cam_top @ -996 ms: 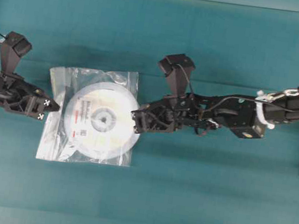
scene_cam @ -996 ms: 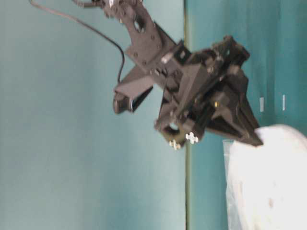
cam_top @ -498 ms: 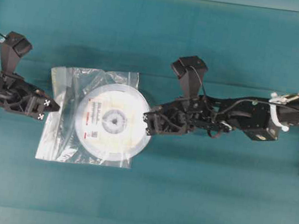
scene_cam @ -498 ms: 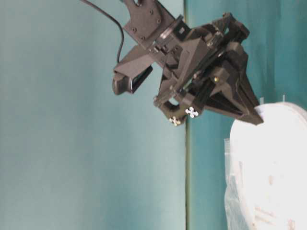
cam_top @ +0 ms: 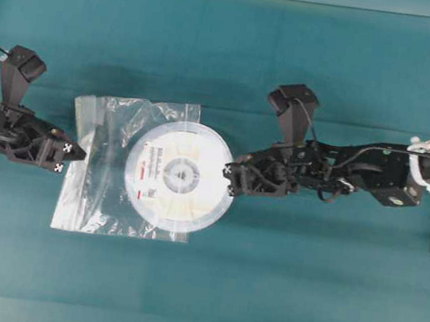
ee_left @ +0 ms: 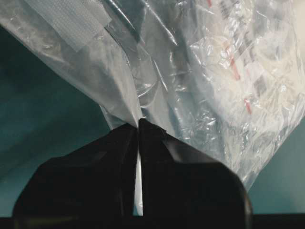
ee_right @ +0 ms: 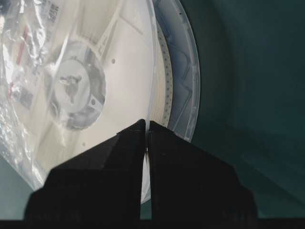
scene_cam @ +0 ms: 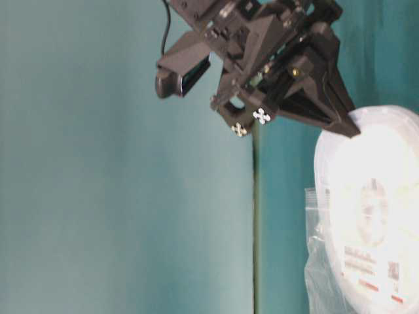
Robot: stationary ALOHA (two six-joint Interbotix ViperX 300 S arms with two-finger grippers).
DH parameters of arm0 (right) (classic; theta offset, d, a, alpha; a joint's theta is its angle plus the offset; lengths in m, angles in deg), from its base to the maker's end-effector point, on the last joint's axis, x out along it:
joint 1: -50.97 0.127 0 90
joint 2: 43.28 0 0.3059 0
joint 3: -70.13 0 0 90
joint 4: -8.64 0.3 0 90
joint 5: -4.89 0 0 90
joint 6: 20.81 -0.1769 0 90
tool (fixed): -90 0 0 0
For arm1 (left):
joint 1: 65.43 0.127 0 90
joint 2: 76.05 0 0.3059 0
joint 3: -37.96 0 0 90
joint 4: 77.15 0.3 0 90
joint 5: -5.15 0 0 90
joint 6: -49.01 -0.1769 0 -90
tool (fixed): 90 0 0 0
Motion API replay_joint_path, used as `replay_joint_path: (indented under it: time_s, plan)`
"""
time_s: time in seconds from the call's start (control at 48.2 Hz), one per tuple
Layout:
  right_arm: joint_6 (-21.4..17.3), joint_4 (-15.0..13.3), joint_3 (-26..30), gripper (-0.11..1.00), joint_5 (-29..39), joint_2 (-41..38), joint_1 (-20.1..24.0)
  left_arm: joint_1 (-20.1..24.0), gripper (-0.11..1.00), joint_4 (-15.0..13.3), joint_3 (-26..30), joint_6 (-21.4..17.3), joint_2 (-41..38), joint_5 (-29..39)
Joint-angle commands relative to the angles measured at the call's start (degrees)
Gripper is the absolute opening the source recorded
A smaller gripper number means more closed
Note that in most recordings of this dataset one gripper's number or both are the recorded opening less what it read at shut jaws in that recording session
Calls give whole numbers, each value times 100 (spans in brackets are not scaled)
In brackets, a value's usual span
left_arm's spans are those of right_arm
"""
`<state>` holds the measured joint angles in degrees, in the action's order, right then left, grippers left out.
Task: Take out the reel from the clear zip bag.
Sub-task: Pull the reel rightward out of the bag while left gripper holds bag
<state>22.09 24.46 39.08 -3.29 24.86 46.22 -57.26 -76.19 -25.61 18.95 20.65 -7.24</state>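
In the overhead view the left arm is reaching in from the 9 o'clock edge, its forearm lying level and pointing toward 3 o'clock. The left hand (cam_top: 74,152) is pinching with its jaws pressed nearly flat together, a thin film of the clear zip bag (cam_top: 90,192) caught between the fingertips (ee_left: 127,138). The right arm is stretching in from the 3 o'clock edge, angled slightly toward 8 o'clock. The right hand (cam_top: 231,178) is also clamping, its jaws all but closed on the rim of the reel (cam_top: 181,174), the wrist camera housing sticking out toward 12 o'clock.
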Motion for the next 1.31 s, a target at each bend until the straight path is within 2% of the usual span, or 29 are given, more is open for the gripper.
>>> replay_joint_path:
  time_s: [0.0, 1.286]
  plan:
    - [-26, 35, -62, 3, -35, 149, 9, 0, 2, 9, 70, -18, 9, -35]
    - [-26, 246, -1063, 3, -105, 940, 44, 0, 2, 18, 79, -18, 0, -35]
